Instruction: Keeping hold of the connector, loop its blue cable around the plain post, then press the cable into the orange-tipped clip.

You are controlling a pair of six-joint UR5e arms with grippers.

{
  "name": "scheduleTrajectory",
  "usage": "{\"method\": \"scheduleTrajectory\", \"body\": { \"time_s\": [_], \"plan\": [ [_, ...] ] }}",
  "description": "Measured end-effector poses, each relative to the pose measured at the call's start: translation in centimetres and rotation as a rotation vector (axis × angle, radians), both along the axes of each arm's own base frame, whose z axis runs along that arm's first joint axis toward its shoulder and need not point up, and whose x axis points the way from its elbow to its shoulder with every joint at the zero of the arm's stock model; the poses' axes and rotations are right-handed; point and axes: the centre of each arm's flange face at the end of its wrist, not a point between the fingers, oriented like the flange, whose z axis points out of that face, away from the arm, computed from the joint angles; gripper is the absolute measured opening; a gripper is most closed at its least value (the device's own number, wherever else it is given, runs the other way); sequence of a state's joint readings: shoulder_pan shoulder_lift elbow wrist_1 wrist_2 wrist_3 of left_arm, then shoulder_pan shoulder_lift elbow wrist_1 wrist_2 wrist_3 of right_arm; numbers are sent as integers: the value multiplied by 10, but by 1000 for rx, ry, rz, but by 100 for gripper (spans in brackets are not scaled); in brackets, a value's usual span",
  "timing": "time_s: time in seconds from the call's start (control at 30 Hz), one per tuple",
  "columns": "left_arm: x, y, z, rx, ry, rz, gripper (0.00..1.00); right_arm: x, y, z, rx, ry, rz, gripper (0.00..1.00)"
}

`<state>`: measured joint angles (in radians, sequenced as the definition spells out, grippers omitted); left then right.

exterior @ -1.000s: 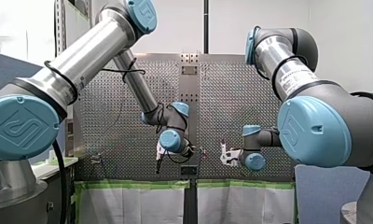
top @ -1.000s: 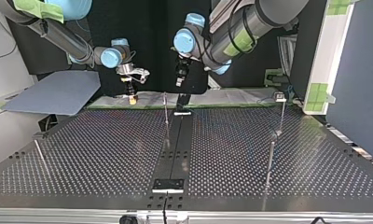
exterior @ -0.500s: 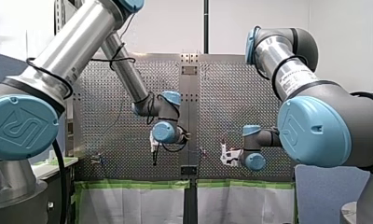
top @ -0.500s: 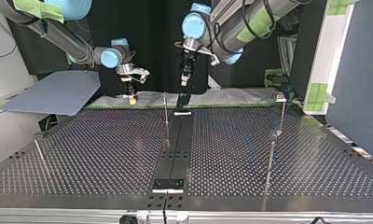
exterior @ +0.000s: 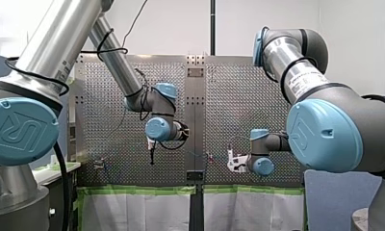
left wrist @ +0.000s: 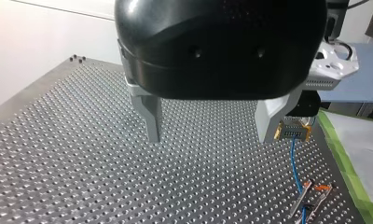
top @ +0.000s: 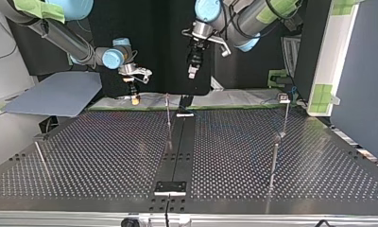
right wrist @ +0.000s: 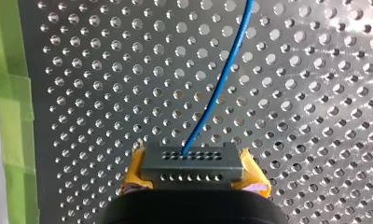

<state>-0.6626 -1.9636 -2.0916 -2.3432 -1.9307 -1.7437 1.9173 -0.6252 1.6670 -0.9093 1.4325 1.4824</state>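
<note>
My left hand (left wrist: pixel 212 139) has lifted, spread, over the perforated table (left wrist: pixel 77 158); my right hand (right wrist: pixel 194 181) pinches the connector (right wrist: pixel 192 161).

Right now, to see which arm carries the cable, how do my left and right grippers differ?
My left gripper is open and empty; my right gripper is shut on the connector, with its blue cable running ahead. The left gripper has bare metal fingers; the right gripper has yellow pads. Both hang over the perforated table.
</note>
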Motion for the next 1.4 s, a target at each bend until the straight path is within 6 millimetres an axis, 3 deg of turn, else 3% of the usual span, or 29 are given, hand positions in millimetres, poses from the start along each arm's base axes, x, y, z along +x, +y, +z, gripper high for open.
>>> {"method": "scheduleTrajectory", "body": {
  "time_s": [0.37, 1.4],
  "plan": [
    [-25, 27, 13, 8, 0, 31, 98, -2, -3, 10, -17, 44, -5, 0],
    [-26, 28, 13, 6, 1, 33, 98, -2, -4, 10, -17, 41, -6, 0]
  ]
}}
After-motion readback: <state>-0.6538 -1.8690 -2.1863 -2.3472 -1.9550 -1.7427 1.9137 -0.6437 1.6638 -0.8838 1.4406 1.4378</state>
